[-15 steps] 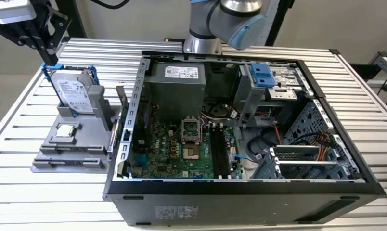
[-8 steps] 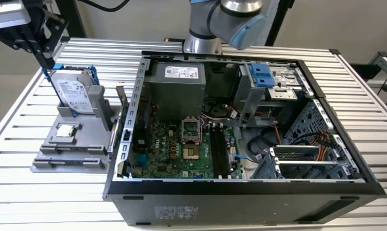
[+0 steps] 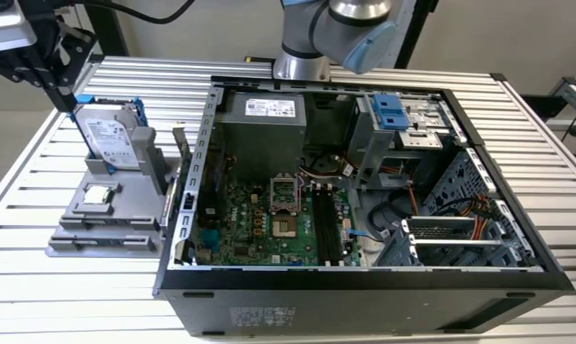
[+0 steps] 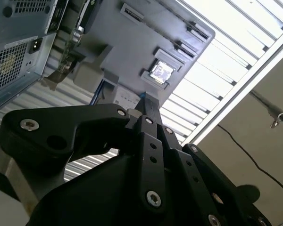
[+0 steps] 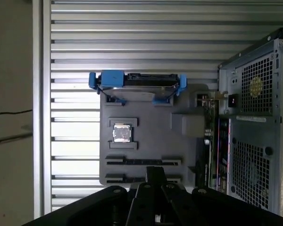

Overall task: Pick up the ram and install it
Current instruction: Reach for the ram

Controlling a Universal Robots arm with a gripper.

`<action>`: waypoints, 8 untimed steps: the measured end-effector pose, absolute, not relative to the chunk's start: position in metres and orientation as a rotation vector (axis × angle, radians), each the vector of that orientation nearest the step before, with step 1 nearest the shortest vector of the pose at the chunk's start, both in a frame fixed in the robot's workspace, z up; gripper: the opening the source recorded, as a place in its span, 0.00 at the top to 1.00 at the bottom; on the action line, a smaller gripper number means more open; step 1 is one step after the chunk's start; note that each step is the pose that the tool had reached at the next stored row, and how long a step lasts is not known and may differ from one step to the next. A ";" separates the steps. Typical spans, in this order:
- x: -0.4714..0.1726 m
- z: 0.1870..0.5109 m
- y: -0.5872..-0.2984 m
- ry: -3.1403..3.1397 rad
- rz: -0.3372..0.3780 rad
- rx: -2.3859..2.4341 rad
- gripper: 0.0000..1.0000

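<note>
Tool (image 3: 64, 93) hangs above the hard drive (image 3: 111, 140), fingers pressed together on nothing. The holder's (image 5: 155, 136) long slots look empty. The ram (image 3: 322, 222) seems seated in the motherboard (image 3: 254, 215), so installation looks done, though uncertain

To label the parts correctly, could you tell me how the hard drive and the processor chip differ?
The hard drive stands upright on edge in a blue frame; the processor chip lies flat in a square recess. The hard drive is far larger than the processor chip. Both are silver and sit on the gray holder.
</note>
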State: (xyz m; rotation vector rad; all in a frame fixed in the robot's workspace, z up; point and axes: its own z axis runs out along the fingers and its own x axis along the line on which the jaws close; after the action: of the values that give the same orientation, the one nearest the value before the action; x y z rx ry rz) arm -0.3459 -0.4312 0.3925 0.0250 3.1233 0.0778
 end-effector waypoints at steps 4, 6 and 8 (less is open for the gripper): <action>-0.346 0.392 -0.438 3.123 0.078 0.025 1.00; -0.346 0.392 -0.441 3.123 0.078 0.025 1.00; -0.346 0.392 -0.445 3.123 0.078 0.025 1.00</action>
State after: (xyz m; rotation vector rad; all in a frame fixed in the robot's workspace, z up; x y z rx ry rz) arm -0.3459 -0.4446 0.3924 0.0249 3.1232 0.0778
